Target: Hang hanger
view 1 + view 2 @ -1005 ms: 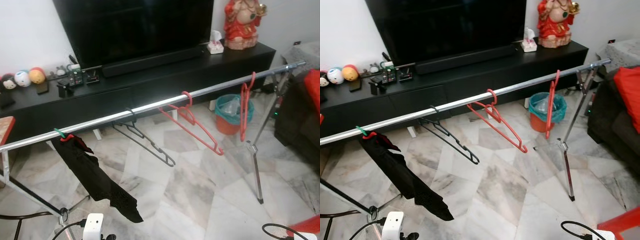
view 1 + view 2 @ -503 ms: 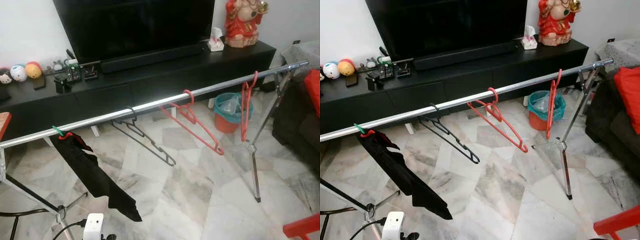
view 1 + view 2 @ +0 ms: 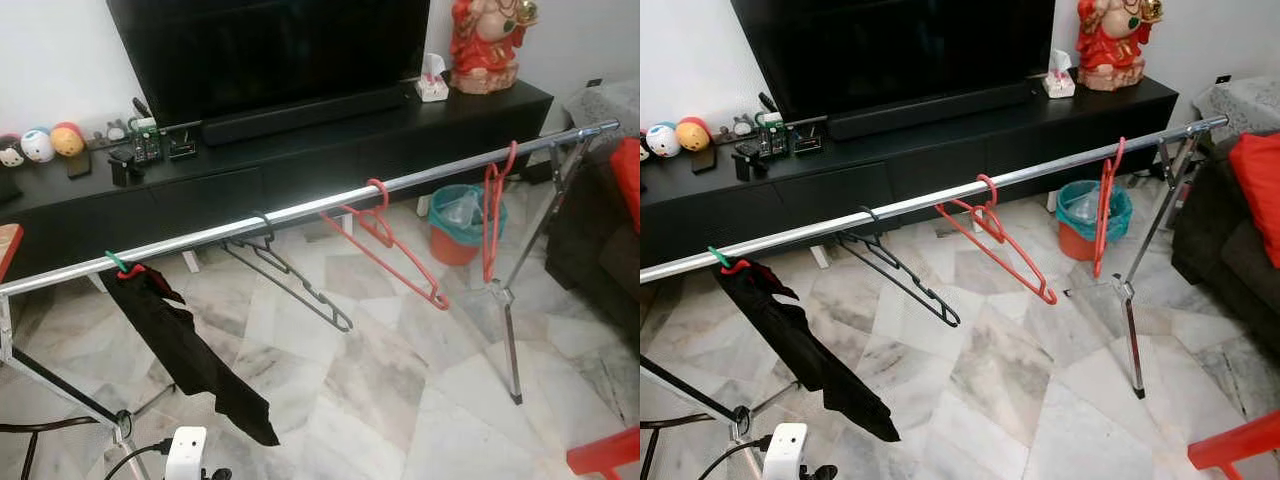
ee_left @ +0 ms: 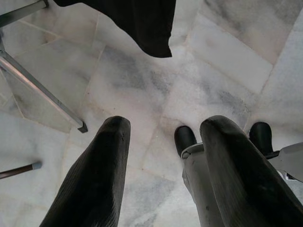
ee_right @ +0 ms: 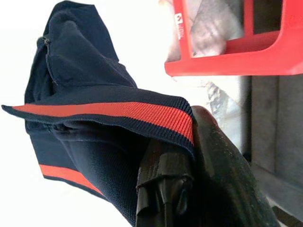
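Note:
A silver rail (image 3: pixel 300 212) runs across the room on thin legs. On it hang a black garment (image 3: pixel 185 350) on a green-hooked hanger at the left, a bare black hanger (image 3: pixel 290 280), a red hanger (image 3: pixel 385 250) and a second red hanger (image 3: pixel 492 215) near the right end. In the right wrist view my right gripper (image 5: pixel 182 137) is shut on a navy garment with red stripes (image 5: pixel 90 123); a black strip (image 5: pixel 163 187) lies under the cloth. My left gripper (image 4: pixel 163 127) is open over the marble floor, below the black garment's hem (image 4: pixel 142 23).
A low black TV cabinet (image 3: pixel 300 150) with a large TV stands behind the rail. A teal and orange bin (image 3: pixel 462 225) sits behind the rail's right part, left of a dark sofa (image 3: pixel 600 230). A red frame (image 3: pixel 605 455) is at the lower right. The rail's leg (image 4: pixel 42 90) crosses the floor.
The whole picture has shifted a little, so the camera moved. A black cable loop at the lower right has left the picture. The hangers stand as before.

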Robot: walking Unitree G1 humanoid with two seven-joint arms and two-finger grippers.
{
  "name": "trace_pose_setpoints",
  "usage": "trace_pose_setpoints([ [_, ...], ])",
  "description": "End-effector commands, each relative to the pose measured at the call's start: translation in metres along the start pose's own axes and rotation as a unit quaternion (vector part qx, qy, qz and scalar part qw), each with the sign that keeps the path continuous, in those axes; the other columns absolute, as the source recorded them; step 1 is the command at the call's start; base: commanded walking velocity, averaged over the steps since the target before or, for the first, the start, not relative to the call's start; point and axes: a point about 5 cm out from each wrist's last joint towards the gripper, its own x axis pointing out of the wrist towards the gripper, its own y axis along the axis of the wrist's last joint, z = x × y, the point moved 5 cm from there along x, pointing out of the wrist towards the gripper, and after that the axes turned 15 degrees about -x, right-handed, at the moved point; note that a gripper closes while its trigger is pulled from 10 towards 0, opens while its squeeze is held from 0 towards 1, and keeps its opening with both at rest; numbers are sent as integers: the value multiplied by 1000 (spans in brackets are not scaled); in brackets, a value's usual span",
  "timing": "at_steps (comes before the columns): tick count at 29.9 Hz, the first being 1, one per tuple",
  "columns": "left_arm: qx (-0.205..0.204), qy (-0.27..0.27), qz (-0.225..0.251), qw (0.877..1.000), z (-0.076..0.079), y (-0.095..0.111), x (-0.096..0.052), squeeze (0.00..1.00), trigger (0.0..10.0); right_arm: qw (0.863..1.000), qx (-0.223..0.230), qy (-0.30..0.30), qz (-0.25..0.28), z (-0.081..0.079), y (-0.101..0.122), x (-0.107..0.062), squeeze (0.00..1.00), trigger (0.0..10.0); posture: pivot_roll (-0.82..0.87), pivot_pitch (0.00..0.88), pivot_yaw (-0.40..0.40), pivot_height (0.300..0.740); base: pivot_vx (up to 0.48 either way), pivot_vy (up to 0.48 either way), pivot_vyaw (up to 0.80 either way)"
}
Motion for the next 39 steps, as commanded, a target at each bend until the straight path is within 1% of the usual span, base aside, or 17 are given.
trace_pose_setpoints([
  [1, 2, 8, 3, 1000, -7, 3, -1, 0, 10000, 1000, 7, 8, -4, -3, -3, 0, 0, 10000, -140, 0, 85, 740, 0, 0, 0],
  [3, 3, 8, 3, 1000, -7, 3, -1, 0, 10000, 1000, 11, 9, -4, -3, -3, 0, 0, 10000, -142, 0, 86, 740, 0, 0, 0],
  [4, 3, 8, 3, 1000, -7, 3, -1, 0, 10000, 1000, 20, 6, -3, -2, -3, 0, 0, 10000, -143, 0, 86, 740, 0, 0, 0],
  [8, 4, 7, 4, 1000, -7, 3, -1, 0, 10000, 1000, 22, 5, 0, 0, -2, 0, 0, 10000, -142, 0, 87, 740, 0, 0, 0],
  [10, 12, 6, 4, 1000, -7, 4, -1, 0, 10000, 1000, 23, 5, 3, 1, 0, 1, 0, 10000, -142, 0, 87, 740, 0, 0, 0],
  [26, 13, 7, 6, 1000, -7, 4, -2, 0, 10000, 999, 32, 4, 17, 1, 10, 0, 0, 10000, -139, 0, 88, 740, 0, -282, 0],
  [31, 14, 8, 5, 1000, -8, 3, -2, 0, 10000, 999, 32, 5, 19, 1, 11, 0, 0, 10000, -137, 0, 86, 740, 0, 0, 0],
  [36, 16, 7, 5, 1000, -7, 3, -2, 0, 10000, 999, 32, 5, 22, 1, 13, 0, 0, 10000, -137, 0, 86, 740, 0, -288, 0],
  [38, 23, -23, 32, 999, 20, 20, 5, 0, 10000, 999, 33, 5, 24, 1, 14, 0, 0, 10000, -137, 0, 86, 740, 0, -304, 0],
  [39, 23, -27, 35, 999, 23, 22, 5, 0, 10000, 999, 33, 5, 24, 1, 15, 0, 0, 10000, -137, 0, 86, 740, 0, -300, 0],
])
